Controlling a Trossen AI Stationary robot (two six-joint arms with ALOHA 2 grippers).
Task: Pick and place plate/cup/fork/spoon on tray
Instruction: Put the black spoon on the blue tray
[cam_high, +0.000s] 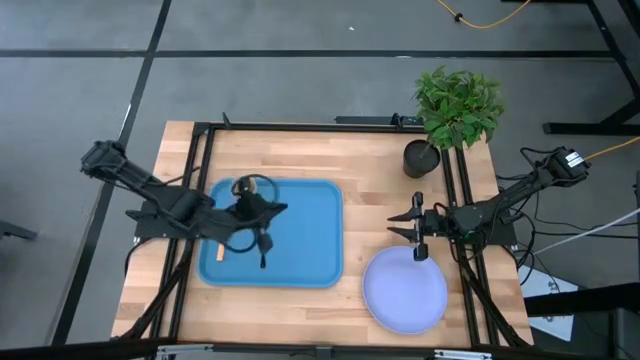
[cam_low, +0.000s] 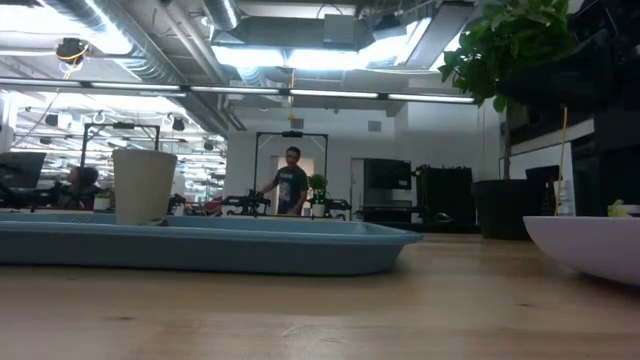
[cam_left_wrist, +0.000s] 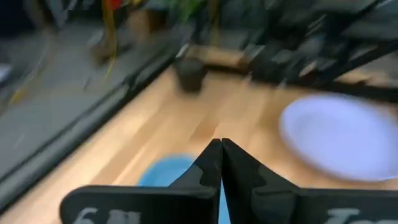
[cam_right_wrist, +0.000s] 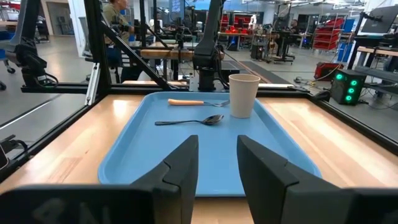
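Blue tray (cam_right_wrist: 149, 152): cup (cam_right_wrist: 243, 94), fork (cam_right_wrist: 196, 102), spoon (cam_right_wrist: 189, 121) | plate (cam_high: 405, 291) outside | left claw (cam_left_wrist: 221, 163) together | right claw (cam_right_wrist: 217, 165) apart

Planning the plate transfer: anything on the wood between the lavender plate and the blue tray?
Nothing: in the high view, bare wood separates the round pale lavender plate from the blue plastic tray. The open right gripper hovers over the plate's far edge.
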